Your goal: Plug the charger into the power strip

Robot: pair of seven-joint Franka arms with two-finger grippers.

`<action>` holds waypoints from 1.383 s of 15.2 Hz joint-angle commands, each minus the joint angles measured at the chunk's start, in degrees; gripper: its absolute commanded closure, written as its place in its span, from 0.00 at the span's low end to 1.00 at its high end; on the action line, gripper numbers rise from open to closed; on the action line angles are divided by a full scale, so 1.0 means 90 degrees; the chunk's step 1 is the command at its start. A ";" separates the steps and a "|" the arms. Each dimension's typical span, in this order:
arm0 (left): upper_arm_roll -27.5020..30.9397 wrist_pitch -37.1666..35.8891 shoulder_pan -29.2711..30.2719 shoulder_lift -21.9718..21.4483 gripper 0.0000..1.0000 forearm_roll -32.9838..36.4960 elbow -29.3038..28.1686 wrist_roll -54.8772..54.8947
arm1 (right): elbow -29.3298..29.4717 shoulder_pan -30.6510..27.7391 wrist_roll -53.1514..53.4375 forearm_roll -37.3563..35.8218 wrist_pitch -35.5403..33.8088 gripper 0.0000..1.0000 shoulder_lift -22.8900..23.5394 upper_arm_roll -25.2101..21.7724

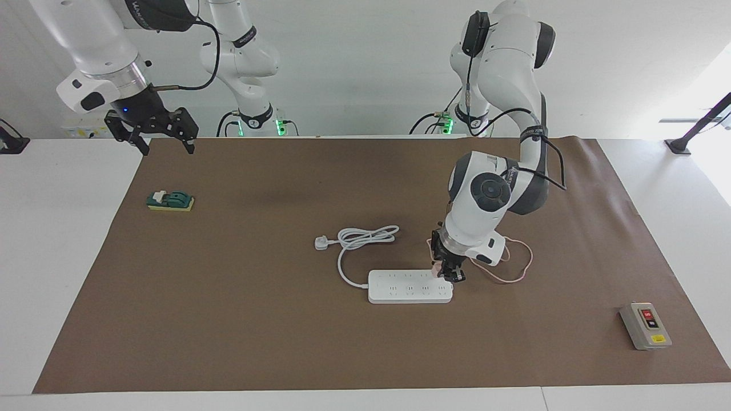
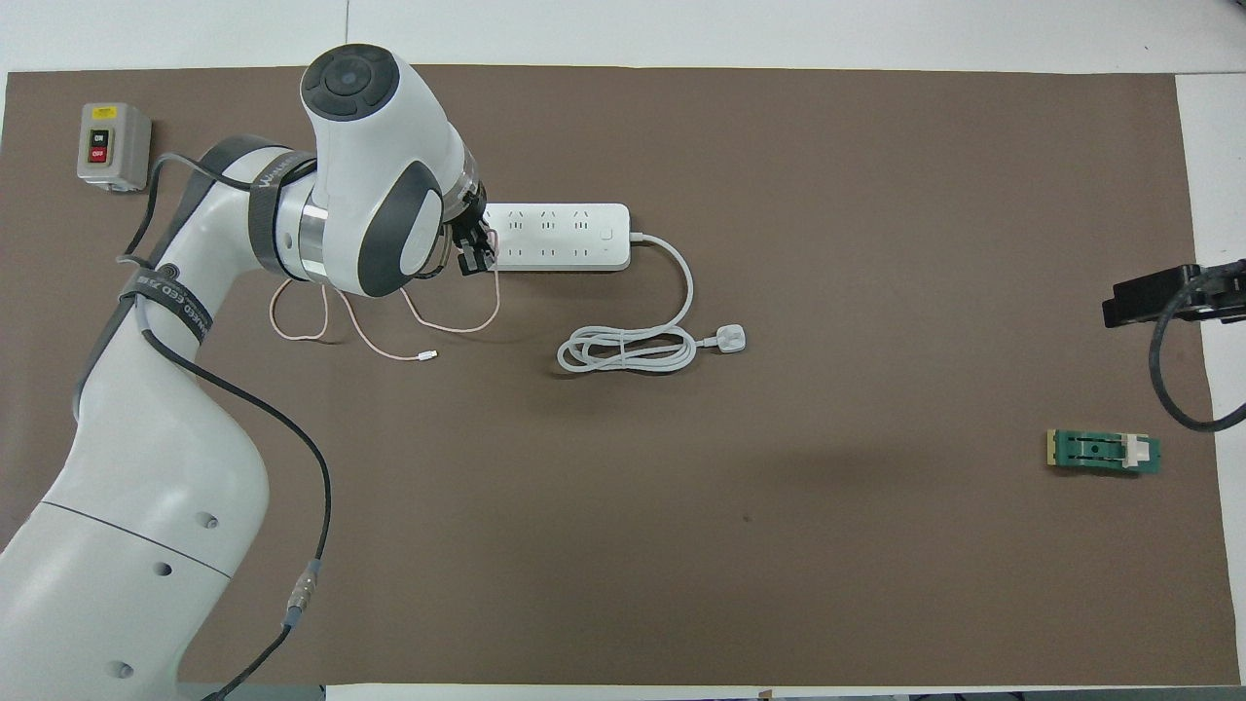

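The white power strip lies flat on the brown mat, up and left of the middle seen from above. My left gripper points down at the strip's end toward the left arm's side, shut on the charger. Only a sliver of the charger's pale pink body shows between the fingers. From above the left gripper covers it. The charger's thin pink cable loops on the mat nearer the robots. My right gripper hangs open over the mat's edge at the right arm's end and waits.
The strip's thick white cord and three-pin plug lie coiled nearer the robots than the strip. A grey box with red and black buttons sits at the left arm's end. A small green part lies at the right arm's end.
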 commanded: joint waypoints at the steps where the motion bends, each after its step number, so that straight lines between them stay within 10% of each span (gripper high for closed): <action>1: 0.0011 0.0281 0.0029 0.0011 1.00 0.0059 -0.0379 0.0487 | -0.0131 -0.0078 0.0071 0.0108 -0.0052 0.00 -0.0129 0.0044; 21: 0.0021 0.0701 0.0029 0.0255 1.00 0.0088 -0.0672 0.0985 | -0.0122 -0.0079 0.0071 0.0108 -0.0062 0.00 -0.0129 0.0044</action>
